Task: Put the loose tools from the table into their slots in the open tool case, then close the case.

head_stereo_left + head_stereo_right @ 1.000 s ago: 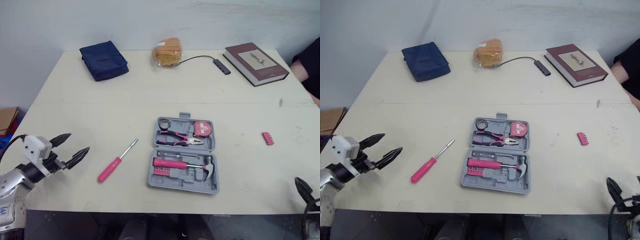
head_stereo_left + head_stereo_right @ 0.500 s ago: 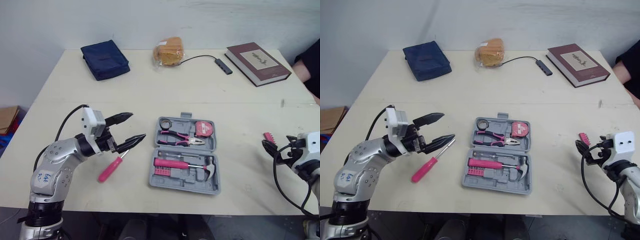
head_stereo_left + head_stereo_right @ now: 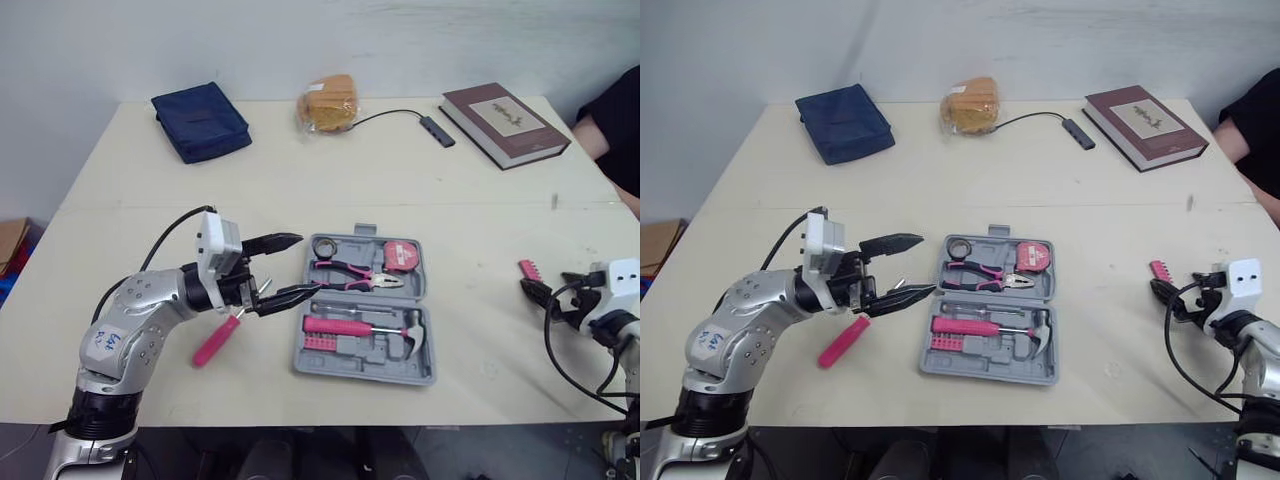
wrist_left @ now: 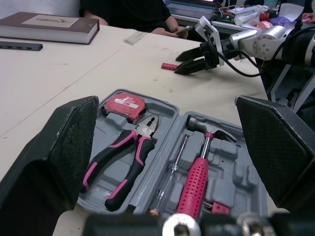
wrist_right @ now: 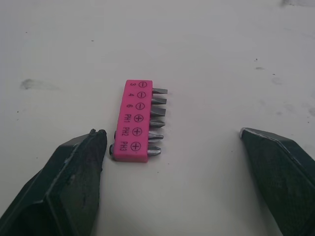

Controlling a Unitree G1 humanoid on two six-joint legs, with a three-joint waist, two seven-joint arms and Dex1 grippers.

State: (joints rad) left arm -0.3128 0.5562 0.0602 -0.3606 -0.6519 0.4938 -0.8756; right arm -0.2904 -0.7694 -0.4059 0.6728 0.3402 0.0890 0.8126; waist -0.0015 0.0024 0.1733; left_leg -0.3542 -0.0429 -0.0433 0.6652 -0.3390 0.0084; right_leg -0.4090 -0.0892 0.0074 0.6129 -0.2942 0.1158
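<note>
Pink bit holder (image 5: 132, 121) just beside one finger of spread right pincer (image 5: 171, 133), spread left pincer (image 3: 308, 264) over pink screwdriver (image 3: 214, 343)

Looking across my tabletop (image 3: 330, 190): at the far left a dark blue zipped pouch (image 3: 201, 121) lies flat. Right of it, along the far edge, there's a bun in a clear bag (image 3: 327, 103). A thin black cable (image 3: 390, 113) runs rightward from just beside the bag to a small grey hub (image 3: 437, 130). Far right, a maroon hardcover book (image 3: 505, 111) lies closed at an angle. Past the right edge, a person's dark sleeve (image 3: 610, 130). Off the left edge, lower down, a cardboard box (image 3: 12, 240).
</note>
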